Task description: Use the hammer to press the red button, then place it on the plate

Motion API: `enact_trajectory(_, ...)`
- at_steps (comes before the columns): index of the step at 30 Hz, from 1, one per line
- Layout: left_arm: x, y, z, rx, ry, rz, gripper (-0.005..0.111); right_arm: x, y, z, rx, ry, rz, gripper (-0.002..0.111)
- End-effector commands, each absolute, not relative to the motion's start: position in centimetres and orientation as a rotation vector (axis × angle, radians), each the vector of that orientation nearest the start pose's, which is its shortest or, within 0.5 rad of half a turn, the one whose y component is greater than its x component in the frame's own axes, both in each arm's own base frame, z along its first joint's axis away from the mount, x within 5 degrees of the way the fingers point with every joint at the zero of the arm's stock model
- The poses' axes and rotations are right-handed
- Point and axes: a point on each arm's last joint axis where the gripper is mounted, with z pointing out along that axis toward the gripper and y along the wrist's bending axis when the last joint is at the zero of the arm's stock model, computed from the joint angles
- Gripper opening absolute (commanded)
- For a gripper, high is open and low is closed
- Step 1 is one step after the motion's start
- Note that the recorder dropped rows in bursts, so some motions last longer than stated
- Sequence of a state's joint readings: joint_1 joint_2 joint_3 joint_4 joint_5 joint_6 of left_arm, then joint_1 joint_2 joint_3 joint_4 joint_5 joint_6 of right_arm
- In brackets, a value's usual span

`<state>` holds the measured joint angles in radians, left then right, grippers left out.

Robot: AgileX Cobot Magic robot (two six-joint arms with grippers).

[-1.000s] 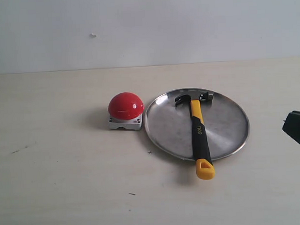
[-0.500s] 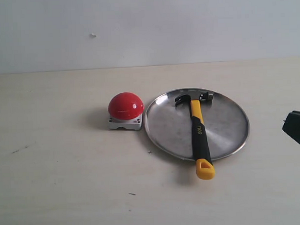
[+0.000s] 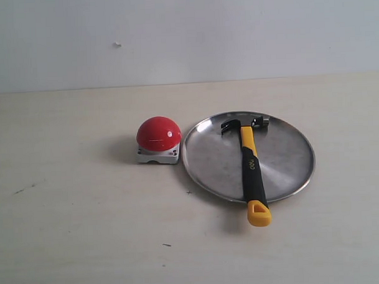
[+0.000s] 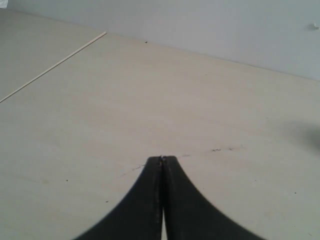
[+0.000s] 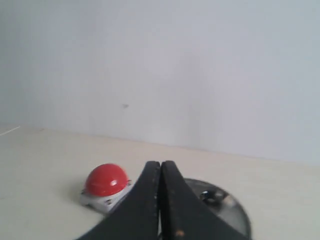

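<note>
The hammer (image 3: 250, 165) lies across the silver plate (image 3: 289, 154), dark head toward the far rim, yellow looped tip hanging over the near rim onto the table. The red button (image 3: 159, 134) sits on its grey base just left of the plate. Neither gripper shows in the exterior view. My right gripper (image 5: 160, 164) is shut with nothing in it, well back from the red button (image 5: 106, 180) and the plate (image 5: 239, 214); the hammer head (image 5: 210, 196) shows beside its fingers. My left gripper (image 4: 162, 159) is shut and empty over bare table.
A pale wooden table (image 3: 87, 233) carries everything, with a plain white wall (image 3: 186, 36) behind it. A thin seam (image 4: 50, 67) runs across the table in the left wrist view. Small dark marks dot the tabletop (image 3: 166, 245).
The dark tip of the right arm that showed at the right edge of the exterior view has drawn out of sight. Hammer, plate and button have not moved.
</note>
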<state>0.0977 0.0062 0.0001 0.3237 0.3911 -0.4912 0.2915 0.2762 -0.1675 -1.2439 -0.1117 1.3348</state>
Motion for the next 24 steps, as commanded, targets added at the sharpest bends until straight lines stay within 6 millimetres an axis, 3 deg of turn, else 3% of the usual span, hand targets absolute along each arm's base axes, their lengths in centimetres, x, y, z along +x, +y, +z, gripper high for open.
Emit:
enact_trajectory(1, 5.1, 1.6, 18.0, -0.351, 1.815, 0.048, 0.0, 6.7, 1.9, 26.1, -0.113, 1.471, 0.273, 0.0)
enact_trajectory(13, 5.1, 1.6, 18.0, -0.351, 1.815, 0.048, 0.0, 6.1, 1.5, 26.3, -0.055, 1.433, 0.264, 0.0)
enact_trajectory(17, 5.1, 1.6, 18.0, -0.351, 1.815, 0.048, 0.0, 6.3, 0.0, 25.3, 0.195, 1.537, 0.253, 0.0)
enact_trajectory(20, 5.1, 1.6, 18.0, -0.351, 1.815, 0.048, 0.0, 5.9, -0.2, 23.9, 0.096, 1.679, 0.114, 0.0)
enact_trajectory(24, 5.1, 1.6, 18.0, -0.351, 1.815, 0.048, 0.0, 5.3, -0.1, 23.9, 0.067, 1.635, 0.093, 0.0)
